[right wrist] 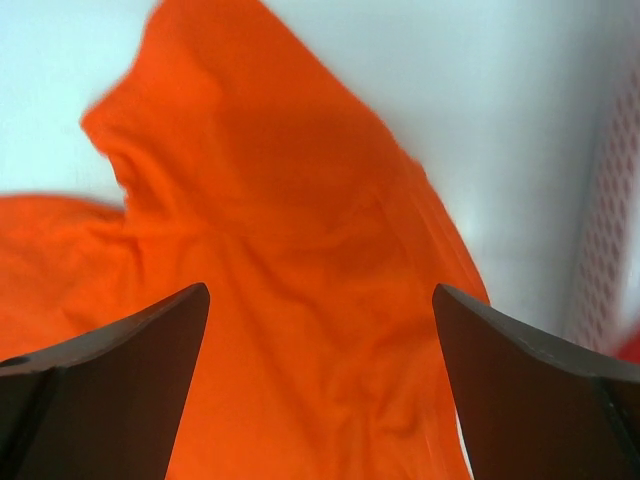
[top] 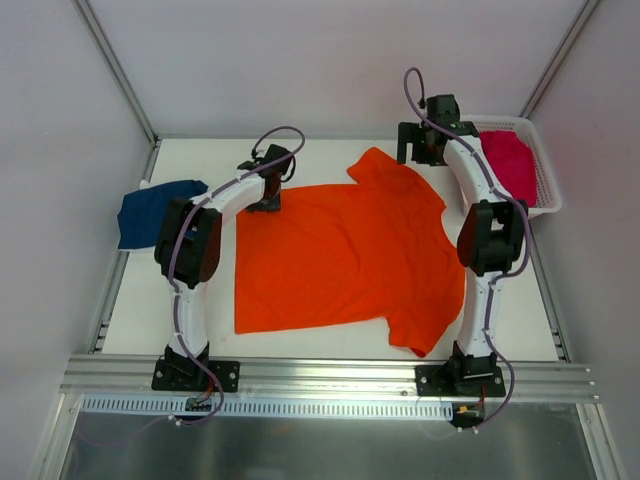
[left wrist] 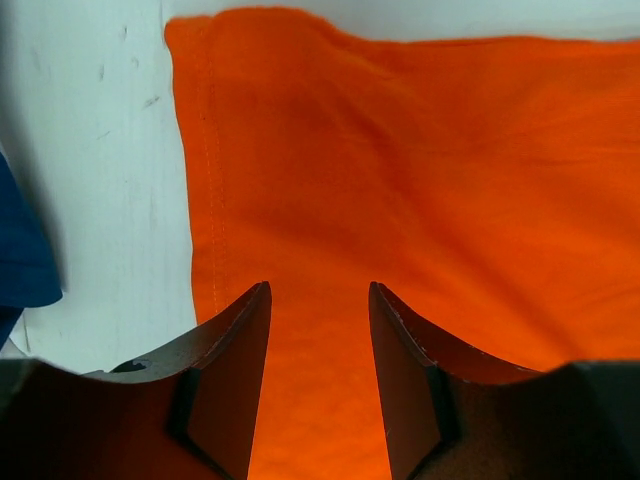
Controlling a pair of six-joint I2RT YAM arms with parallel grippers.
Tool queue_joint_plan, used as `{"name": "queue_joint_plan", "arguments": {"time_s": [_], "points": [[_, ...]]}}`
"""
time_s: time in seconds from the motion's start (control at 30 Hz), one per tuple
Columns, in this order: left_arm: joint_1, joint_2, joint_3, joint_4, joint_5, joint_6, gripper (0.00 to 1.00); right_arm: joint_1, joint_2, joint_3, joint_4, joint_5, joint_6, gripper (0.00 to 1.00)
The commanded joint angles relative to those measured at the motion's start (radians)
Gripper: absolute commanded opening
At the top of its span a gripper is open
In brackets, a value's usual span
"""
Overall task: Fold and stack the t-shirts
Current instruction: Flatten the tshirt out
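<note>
With the left jaws half spread just above the stitched hem (left wrist: pixel 208 170) of the orange t-shirt (top: pixel 340 255) flat on the counter (top: pixel 150 300) and the right jaws spread wide over its sleeve (right wrist: pixel 270 220), pinching nothing, press down, close on cloth between the tips, lift together

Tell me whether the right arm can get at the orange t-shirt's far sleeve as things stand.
Probably yes. The right gripper points straight at that sleeve of the orange t-shirt, its fingers wide apart, with nothing between them and the cloth.
</note>
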Motion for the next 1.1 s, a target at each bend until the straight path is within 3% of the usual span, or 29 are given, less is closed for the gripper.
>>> {"name": "queue_joint_plan", "arguments": {"time_s": [0.0,0.1,0.37,0.6,0.8,0.9,0.97,1.0,1.07], "points": [[0.025,0.016,0.039,-0.012,-0.005,-0.034,0.44,-0.009,0.133,0.22,-0.045,-0.072,0.01,1.0],[0.039,0.021,0.029,-0.012,-0.025,-0.036,0.41,-0.011,0.244,0.371,-0.033,-0.106,0.012,0.99],[0.06,0.033,0.042,-0.013,-0.069,-0.028,0.41,-0.033,0.392,0.442,0.061,-0.176,0.05,0.99],[0.108,0.091,0.07,-0.015,-0.069,-0.046,0.41,-0.055,0.436,0.434,0.081,-0.267,0.09,1.0],[0.195,0.137,0.096,-0.015,0.038,-0.078,0.36,-0.067,0.458,0.429,0.101,-0.34,0.12,0.99],[0.213,0.14,0.113,-0.015,0.07,-0.077,0.39,-0.069,0.465,0.419,0.11,-0.373,0.128,0.99],[0.217,0.137,0.12,-0.013,0.058,-0.083,0.48,-0.067,0.464,0.408,0.121,-0.39,0.131,1.0],[0.22,0.139,0.127,-0.012,0.044,-0.083,0.68,-0.067,0.462,0.403,0.122,-0.403,0.131,1.0],[0.221,0.154,0.159,-0.004,0.055,-0.074,0.85,-0.067,0.458,0.387,0.133,-0.411,0.128,1.0]]}}
